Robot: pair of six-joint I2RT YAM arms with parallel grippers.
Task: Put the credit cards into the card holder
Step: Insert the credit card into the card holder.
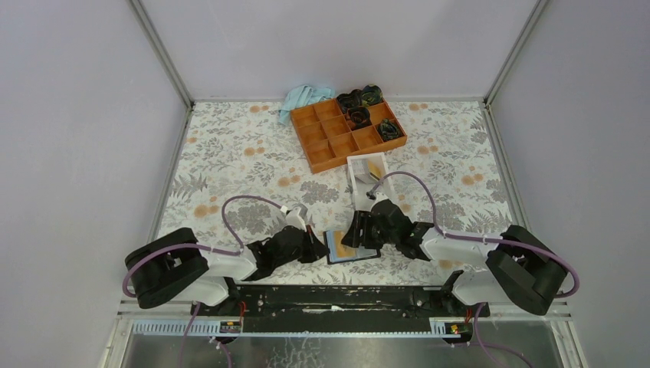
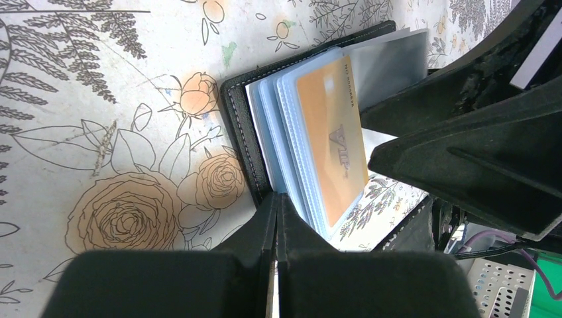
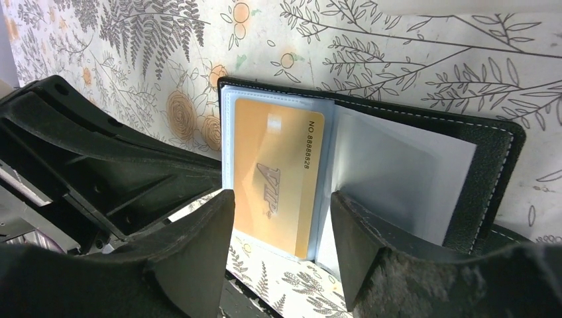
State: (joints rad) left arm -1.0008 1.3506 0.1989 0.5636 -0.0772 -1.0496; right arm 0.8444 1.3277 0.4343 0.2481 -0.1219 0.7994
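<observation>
Right tool [image 3: 278, 222] — jaws wide apart, straddling a credit card [image 3: 275, 169] sleeved in the open card holder [image 3: 494, 165], gripping nothing. Left tool [image 2: 277, 209] pinched together, tips at the holder's edge — seemingly pressing it down. Both arms low, angled inward. Holder lies near the bench [image 1: 230, 153] front edge; white box [image 1: 366, 175] just beyond, open room leftward.

Plain pale grey walls [image 1: 329, 38] at 9, 12 and 3 o'clock, metal corner posts [image 1: 162, 52] at 11 and 1 o'clock, worktop [image 1: 230, 153] in grey-and-orange floral print, soft even light
</observation>
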